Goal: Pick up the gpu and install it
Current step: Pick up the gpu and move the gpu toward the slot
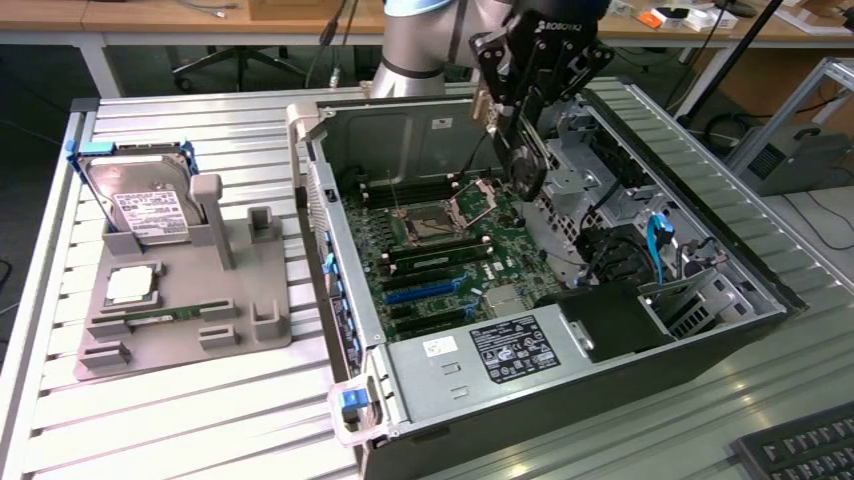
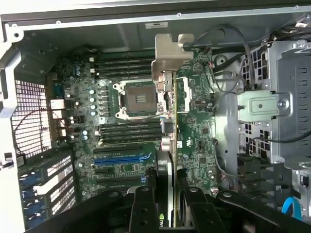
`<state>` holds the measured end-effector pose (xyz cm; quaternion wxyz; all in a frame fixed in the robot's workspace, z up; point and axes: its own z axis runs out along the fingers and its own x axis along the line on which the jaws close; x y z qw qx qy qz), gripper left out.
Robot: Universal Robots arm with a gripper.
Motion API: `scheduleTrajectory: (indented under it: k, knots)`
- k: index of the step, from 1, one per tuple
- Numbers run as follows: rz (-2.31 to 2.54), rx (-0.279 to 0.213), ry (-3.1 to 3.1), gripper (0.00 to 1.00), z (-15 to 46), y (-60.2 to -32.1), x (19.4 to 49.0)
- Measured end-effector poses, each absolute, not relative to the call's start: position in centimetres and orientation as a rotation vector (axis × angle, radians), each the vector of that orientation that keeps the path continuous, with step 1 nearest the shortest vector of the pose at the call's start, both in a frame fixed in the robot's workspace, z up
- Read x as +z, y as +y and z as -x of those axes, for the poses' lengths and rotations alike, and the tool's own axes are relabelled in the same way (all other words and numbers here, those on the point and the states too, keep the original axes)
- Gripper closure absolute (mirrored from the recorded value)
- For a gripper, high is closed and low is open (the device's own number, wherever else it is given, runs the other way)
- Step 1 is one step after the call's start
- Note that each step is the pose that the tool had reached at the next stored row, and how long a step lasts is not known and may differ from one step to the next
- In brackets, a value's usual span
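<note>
1. Desk (image 1: 174,420), the exterior view's left: a gray fixture (image 1: 254,290) lies on the slatted surface. A hard drive (image 1: 147,210) with a white label stands upright at its far end. A processor chip (image 1: 130,285) lies nearer the front, and a RAM stick (image 1: 167,316) lies flat in front of that.

2. Centre: the computer case (image 1: 320,200) lies on its side with the cover off, just beside the fixture. The motherboard (image 1: 467,250) is exposed. The CPU socket (image 1: 434,222) sits between two banks of memory slots. The blue expansion slots (image 1: 420,292) lie nearer the front, and the power supply (image 1: 514,345) with its label fills the front corner.

3. Above the case: the arm (image 1: 414,50) reaches down over the far half of the opening. The tool (image 1: 518,115) is clamped on the gpu (image 1: 521,165), one finger on each flat face. The card hangs on edge above the motherboard, clear of it and not seated in any slot. In the wrist view the tool (image 2: 170,213) grips the near end of the gpu (image 2: 166,68), and the silver end bracket points toward the case's far wall, beside the socket.

4. The exterior view's right: a metal drive cage (image 1: 601,190) occupies that side of the case, with a blue cable (image 1: 654,240) beside it. A keyboard (image 1: 801,450) lies on the desk at the front corner.
</note>
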<state>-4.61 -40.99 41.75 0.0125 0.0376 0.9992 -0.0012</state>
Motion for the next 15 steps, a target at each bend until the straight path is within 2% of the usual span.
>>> scheduleTrajectory:
  k: [15]
  knots:
    - [-0.116, -0.007, 3.115, 0.73, 2.7, -41.0, 41.2]
